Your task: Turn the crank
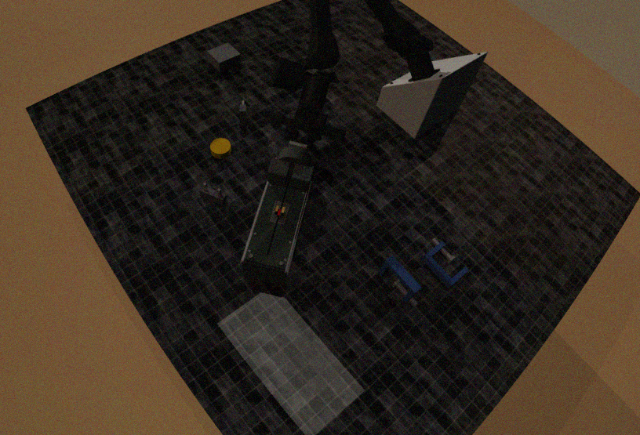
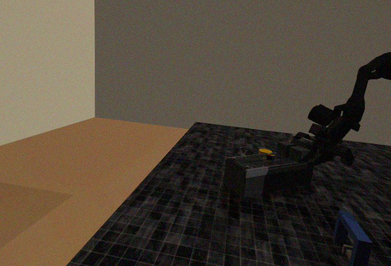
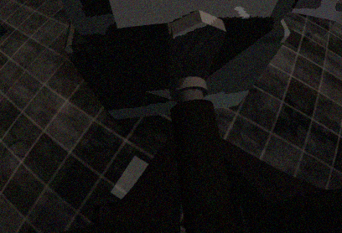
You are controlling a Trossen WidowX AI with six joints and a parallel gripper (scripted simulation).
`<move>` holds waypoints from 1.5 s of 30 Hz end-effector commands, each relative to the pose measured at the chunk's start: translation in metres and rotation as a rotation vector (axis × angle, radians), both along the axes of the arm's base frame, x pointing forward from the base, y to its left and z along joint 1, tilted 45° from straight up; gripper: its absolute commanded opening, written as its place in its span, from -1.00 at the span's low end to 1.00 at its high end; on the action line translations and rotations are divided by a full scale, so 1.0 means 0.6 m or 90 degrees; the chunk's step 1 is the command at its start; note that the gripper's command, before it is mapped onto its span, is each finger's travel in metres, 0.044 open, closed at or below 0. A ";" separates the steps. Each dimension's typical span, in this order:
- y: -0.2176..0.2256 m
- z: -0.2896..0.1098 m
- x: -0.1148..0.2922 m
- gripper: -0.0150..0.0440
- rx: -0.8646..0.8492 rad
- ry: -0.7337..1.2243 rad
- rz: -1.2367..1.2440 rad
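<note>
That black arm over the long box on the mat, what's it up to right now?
The arm's gripper is shut on the crank handle at the far end of a long slide machine. On the machine's top, the red pointer sits by the brass marks. A yellow disc and blue clamps lie untouched on the mat.

At right of the frame, the arm point(image 2: 356, 105) is reaching down to the machine point(image 2: 252, 174) sitting mid-right on the desk point(image 2: 78, 162); a blue clamp point(image 2: 353, 231) is standing at lower right.
</note>
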State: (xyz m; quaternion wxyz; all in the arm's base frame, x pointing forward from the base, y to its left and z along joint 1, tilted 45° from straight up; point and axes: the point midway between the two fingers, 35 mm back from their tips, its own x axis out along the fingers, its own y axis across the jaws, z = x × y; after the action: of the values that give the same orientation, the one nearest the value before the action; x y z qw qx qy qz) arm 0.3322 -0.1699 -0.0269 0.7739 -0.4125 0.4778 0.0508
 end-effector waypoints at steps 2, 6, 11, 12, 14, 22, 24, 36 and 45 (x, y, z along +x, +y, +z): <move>0.010 -0.009 -0.008 -0.49 0.009 0.012 0.004; 0.011 -0.009 -0.008 -0.49 0.009 0.012 0.004; 0.011 -0.010 -0.008 -0.49 0.009 0.012 0.004; 0.012 -0.010 -0.008 -0.49 0.009 0.012 0.004; 0.012 -0.010 -0.008 -0.49 0.010 0.012 0.004; 0.014 -0.010 -0.009 -0.49 0.010 0.012 0.004; 0.014 -0.010 -0.009 -0.49 0.010 0.012 0.004; 0.020 -0.010 -0.011 -0.49 0.010 0.012 0.004; 0.029 -0.010 -0.014 -0.49 0.010 0.012 0.004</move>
State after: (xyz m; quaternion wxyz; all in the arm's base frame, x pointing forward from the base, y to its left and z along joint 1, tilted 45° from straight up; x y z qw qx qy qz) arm 0.3272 -0.1604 -0.0304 0.7728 -0.4098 0.4817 0.0532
